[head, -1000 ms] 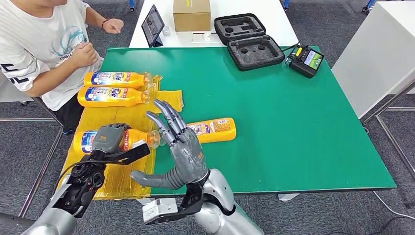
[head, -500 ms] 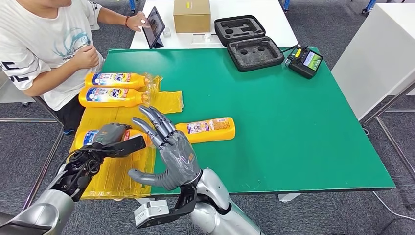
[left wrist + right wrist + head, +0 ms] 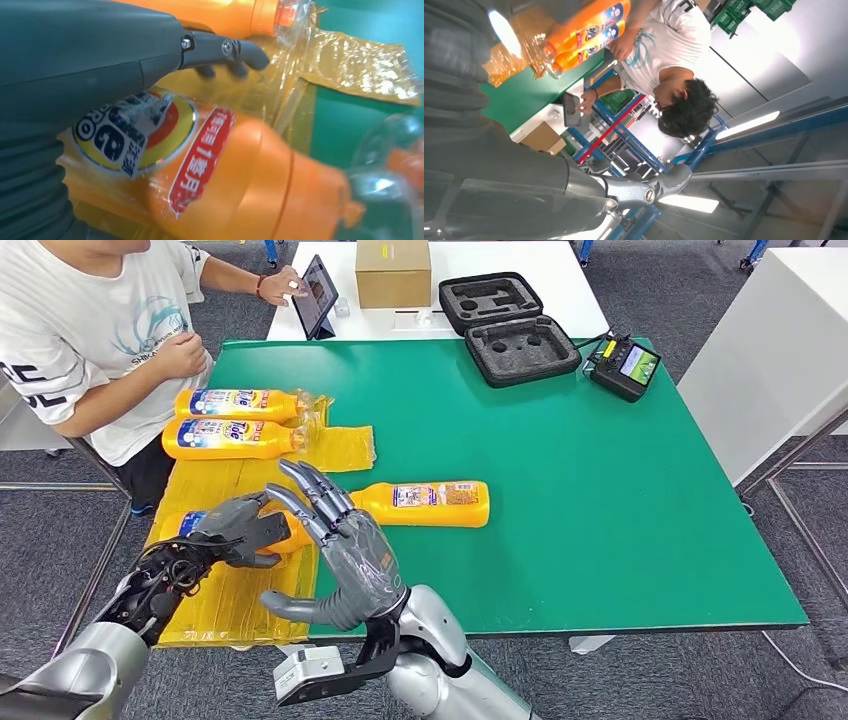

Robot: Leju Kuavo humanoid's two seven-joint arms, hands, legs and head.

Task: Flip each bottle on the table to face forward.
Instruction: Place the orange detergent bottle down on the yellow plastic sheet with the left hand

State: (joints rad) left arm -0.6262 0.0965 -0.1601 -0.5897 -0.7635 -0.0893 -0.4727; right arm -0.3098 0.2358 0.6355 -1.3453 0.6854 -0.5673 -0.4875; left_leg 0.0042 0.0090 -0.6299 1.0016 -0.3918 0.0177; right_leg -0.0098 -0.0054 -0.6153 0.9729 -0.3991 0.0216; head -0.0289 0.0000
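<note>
- The robot's right hand [image 3: 345, 550] is raised above the near table edge, palm facing away, fingers spread, holding nothing.
- Just left of it, the left hand [image 3: 235, 530] lies over the nearest bottle [image 3: 200, 525], which rests on its side on the yellow plastic sheet [image 3: 240, 590]. Whether the fingers have a firm grasp on the body cannot be told. In the left wrist view the front label of this bottle [image 3: 210, 170] shows, which suggests it is turned or nearly so.
- To the right, a fourth bottle [image 3: 425, 504] lies on the bare green table [image 3: 600, 490], cap toward the sheet, its fine-print back label up. By that sign it still needs flipping.
- Farther back, two bottles, the nearer [image 3: 235, 438] and the far one [image 3: 245, 403], lie side by side on the sheet with blue front labels up; these look finished.
- At the far left corner a seated person [image 3: 90, 330] touches a tablet [image 3: 318, 292] on the white table behind.
- Judged overall: two done, one under the left hand, one left.
</note>
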